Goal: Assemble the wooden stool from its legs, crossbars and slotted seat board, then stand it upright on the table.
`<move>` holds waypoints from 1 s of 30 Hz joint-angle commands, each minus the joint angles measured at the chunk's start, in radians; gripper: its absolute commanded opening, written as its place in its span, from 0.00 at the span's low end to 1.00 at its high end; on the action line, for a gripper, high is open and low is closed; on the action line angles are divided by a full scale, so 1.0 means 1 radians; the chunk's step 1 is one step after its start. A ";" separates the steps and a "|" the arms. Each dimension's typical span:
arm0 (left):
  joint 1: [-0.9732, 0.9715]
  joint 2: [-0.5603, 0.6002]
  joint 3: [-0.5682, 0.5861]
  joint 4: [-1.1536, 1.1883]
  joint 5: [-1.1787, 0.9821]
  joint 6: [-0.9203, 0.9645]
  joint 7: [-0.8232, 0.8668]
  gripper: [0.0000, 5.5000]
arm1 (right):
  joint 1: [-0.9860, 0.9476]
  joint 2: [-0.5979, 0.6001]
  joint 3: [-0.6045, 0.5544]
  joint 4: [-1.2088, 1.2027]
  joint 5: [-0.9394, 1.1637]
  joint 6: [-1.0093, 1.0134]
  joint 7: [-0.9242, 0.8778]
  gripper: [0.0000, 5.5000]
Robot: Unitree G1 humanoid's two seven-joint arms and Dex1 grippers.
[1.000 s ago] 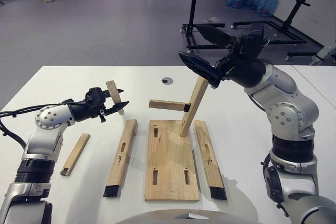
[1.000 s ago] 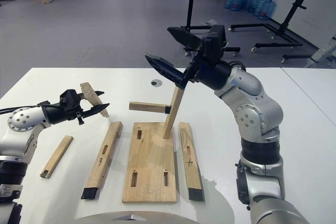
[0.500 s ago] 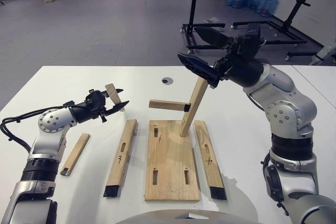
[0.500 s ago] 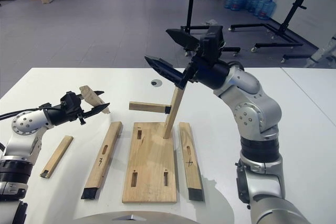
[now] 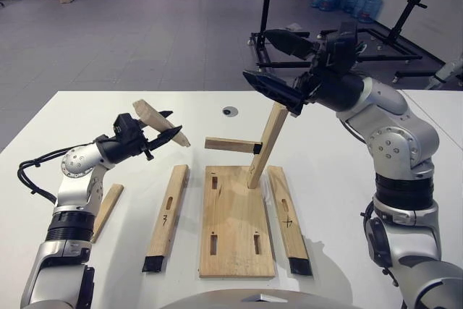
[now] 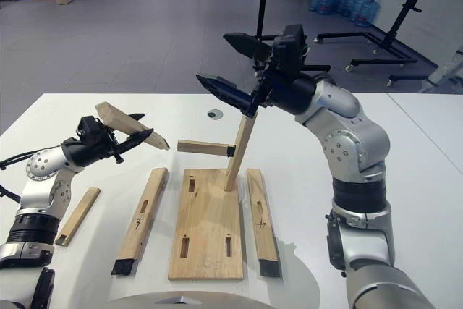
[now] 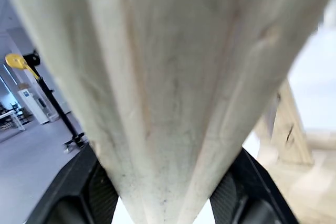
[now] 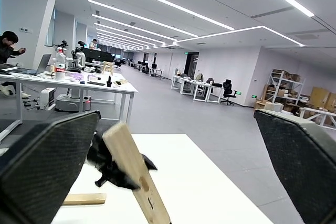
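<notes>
Seat board (image 5: 237,226): flat on table (image 5: 94,106), tilted leg (image 5: 265,146) standing on it.
Left gripper (image 5: 166,124): clamped on loose leg (image 5: 148,112), aloft.
Right gripper (image 5: 257,54): wide open, empty.

The seat board (image 5: 237,240) is lying flat on the surface (image 5: 347,142). A standing leg (image 5: 266,146) is leaning in the board's far right slot, with a crossbar (image 5: 230,145) jutting leftward from it. The right gripper (image 5: 256,53) is gaping wide just over that leg's top. Left of the board, the left gripper (image 5: 165,124) is clamping a wooden piece (image 5: 147,111) in the air. A left loose leg (image 5: 166,215) and a right loose leg (image 5: 288,218) are lying along the board's two sides, and a short bar (image 5: 103,211) is lying farther left.
</notes>
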State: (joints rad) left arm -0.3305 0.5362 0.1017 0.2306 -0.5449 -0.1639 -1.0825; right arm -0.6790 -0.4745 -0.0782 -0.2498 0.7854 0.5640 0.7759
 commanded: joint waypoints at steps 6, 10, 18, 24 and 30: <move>0.049 0.055 -0.008 -0.096 -0.109 0.281 -0.145 0.37 | -0.061 -0.017 0.021 0.042 -0.020 0.011 0.052 0.98; 0.041 0.041 -0.014 -0.114 -0.105 0.308 -0.165 0.37 | -0.074 -0.019 0.026 0.053 -0.027 0.009 0.061 0.98; 0.041 0.026 -0.075 -0.159 -0.043 0.289 -0.203 0.37 | -0.091 -0.018 0.035 0.068 -0.047 0.005 0.076 0.98; 0.043 0.028 -0.094 -0.188 -0.036 0.316 -0.215 0.37 | -0.104 -0.020 0.028 0.066 -0.029 0.022 0.091 0.98; 0.014 0.006 -0.094 -0.192 -0.036 0.339 -0.184 0.37 | -0.107 -0.027 0.034 0.068 -0.039 0.026 0.112 0.98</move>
State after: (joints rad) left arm -0.2819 0.5472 0.0120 0.0453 -0.5847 0.1589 -1.2801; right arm -0.7705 -0.4914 -0.0451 -0.1753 0.7502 0.5812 0.8790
